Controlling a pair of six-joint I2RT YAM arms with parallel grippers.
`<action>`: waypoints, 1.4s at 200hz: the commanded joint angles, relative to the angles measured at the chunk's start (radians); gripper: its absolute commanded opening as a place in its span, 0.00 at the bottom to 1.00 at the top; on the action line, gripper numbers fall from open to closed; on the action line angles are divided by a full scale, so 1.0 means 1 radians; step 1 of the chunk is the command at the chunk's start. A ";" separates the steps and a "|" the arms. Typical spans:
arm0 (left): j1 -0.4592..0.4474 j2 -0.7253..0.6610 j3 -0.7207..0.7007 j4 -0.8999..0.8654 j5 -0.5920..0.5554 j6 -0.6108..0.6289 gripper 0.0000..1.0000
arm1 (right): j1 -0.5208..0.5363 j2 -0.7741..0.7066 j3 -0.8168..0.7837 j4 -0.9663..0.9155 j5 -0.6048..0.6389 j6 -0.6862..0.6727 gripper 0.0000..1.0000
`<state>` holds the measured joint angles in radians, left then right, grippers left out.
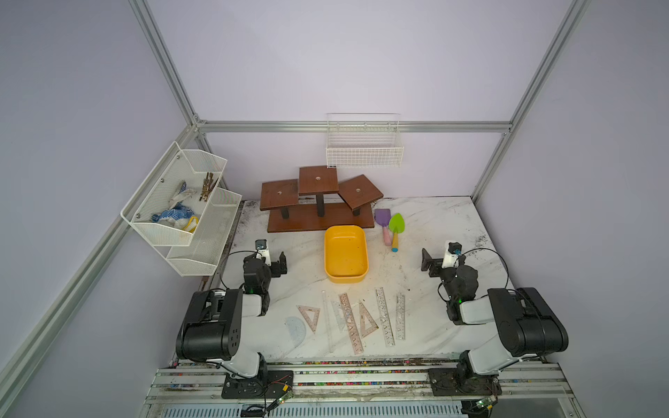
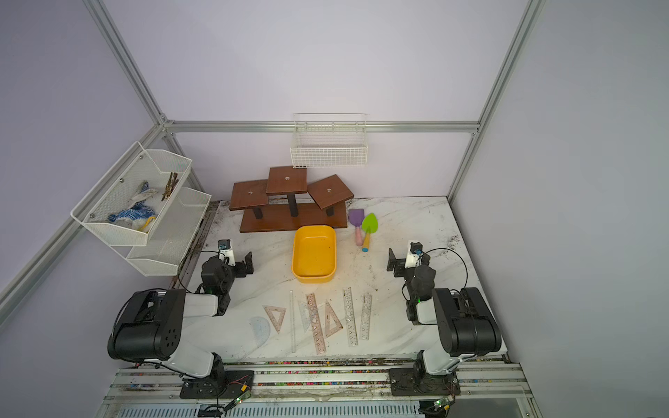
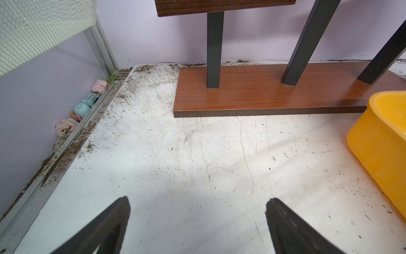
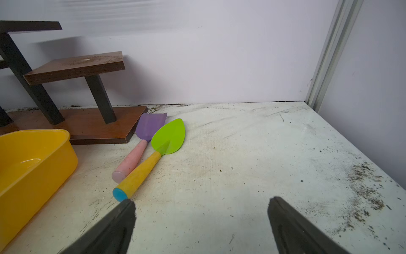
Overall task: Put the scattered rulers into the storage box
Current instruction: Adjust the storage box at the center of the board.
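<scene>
Scuffed white counter [image 1: 434,231] carries the yellow storage box [image 1: 345,278] at its middle; the rulers [image 1: 350,322] lie flat in a row on the arms' side of that box, none inside it. Flanking the box, the left pincer [image 3: 198,200] and the right pincer [image 4: 202,200] are both spread wide, gripping nothing.

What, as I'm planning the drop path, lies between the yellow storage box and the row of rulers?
Nothing: in both top views only a bare strip of tabletop separates the storage box from the rulers.
</scene>
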<state>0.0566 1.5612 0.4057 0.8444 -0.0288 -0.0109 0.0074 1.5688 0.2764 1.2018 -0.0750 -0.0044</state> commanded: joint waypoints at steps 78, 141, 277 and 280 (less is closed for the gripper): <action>0.000 -0.016 -0.011 0.030 0.002 -0.004 1.00 | 0.005 0.006 0.004 -0.007 0.012 0.011 1.00; 0.001 -0.011 -0.008 0.030 0.002 -0.003 1.00 | 0.006 0.004 0.018 -0.035 0.086 0.032 1.00; -0.012 -0.052 -0.018 0.025 -0.109 -0.037 1.00 | 0.040 0.000 0.014 -0.030 0.198 0.027 1.00; -0.014 -0.059 -0.019 0.020 -0.118 -0.037 1.00 | 0.039 0.000 0.012 -0.028 0.199 0.028 1.00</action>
<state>0.0555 1.5562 0.3920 0.8448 -0.0792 -0.0227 0.0406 1.5688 0.2768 1.1732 0.1032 0.0181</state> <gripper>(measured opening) 0.999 0.995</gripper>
